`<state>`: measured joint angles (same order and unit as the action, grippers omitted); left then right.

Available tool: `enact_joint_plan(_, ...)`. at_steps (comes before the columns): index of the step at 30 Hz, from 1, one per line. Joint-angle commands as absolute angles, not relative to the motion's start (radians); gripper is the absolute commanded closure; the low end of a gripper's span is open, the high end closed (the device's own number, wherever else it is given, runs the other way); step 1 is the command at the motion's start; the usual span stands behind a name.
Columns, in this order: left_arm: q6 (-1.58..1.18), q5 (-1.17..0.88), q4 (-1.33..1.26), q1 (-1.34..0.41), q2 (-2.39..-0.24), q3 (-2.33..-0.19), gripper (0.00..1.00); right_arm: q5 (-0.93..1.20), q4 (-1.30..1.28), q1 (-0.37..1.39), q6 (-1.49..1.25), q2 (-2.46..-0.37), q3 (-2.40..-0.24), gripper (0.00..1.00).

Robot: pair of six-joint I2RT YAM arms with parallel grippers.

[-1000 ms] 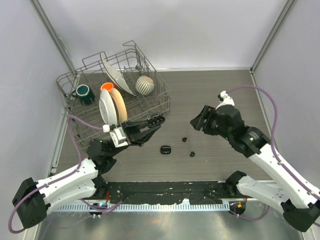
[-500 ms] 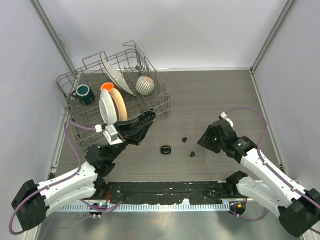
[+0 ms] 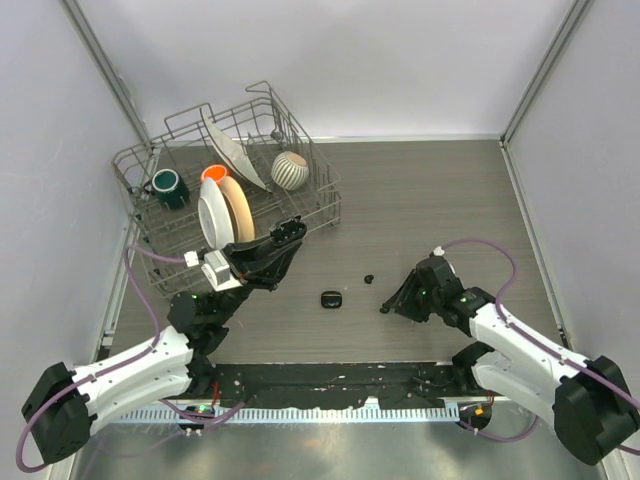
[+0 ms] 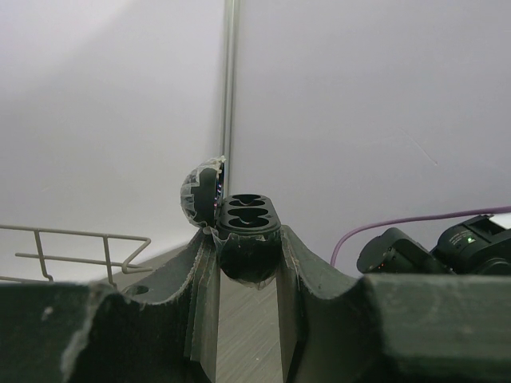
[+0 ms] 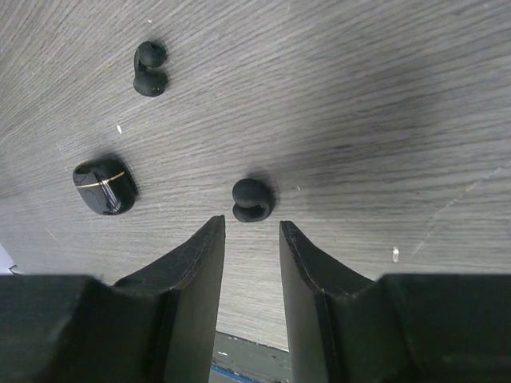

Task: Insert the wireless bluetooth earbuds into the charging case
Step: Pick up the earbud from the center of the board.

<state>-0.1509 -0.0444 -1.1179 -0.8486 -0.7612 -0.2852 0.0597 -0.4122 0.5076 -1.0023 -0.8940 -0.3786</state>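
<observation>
My left gripper [image 3: 284, 236] is shut on an open black charging case [image 4: 248, 214] and holds it up in the air, its two empty slots facing up and its lid [image 4: 201, 191] hinged open to the left. My right gripper [image 5: 251, 226] is open and low over the table. One small black earbud [image 5: 252, 199] lies just beyond its fingertips, in line with the gap; it also shows in the top view [image 3: 384, 308]. A second earbud [image 5: 149, 69] lies farther off, and shows in the top view [image 3: 369, 277] too.
A small glossy black oblong with a thin gold line [image 5: 104, 187] lies on the table left of the earbuds, seen in the top view [image 3: 331, 298] as well. A wire dish rack [image 3: 322, 180] with plates, mugs and a striped cup stands at the back left.
My right gripper has come down and toward the near side, ending low on the table right at the nearer earbud. My left gripper has drawn back a little to the left with the case.
</observation>
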Motion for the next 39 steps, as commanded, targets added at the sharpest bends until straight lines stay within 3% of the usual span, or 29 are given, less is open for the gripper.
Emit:
enact_joint_plan(1, -0.14, -0.031, -1.181, -0.851, -0.756, -0.29, 1.0, 0.057, -0.287, 0.505, -1.019, -0.94, -0.377, 0.61)
enact_joint_plan(39, -0.14, -0.032, -1.197, -0.85, -0.764, -0.287, 1.0, 0.087, -0.195, 0.506, -1.022, -1.045, -0.314, 0.77)
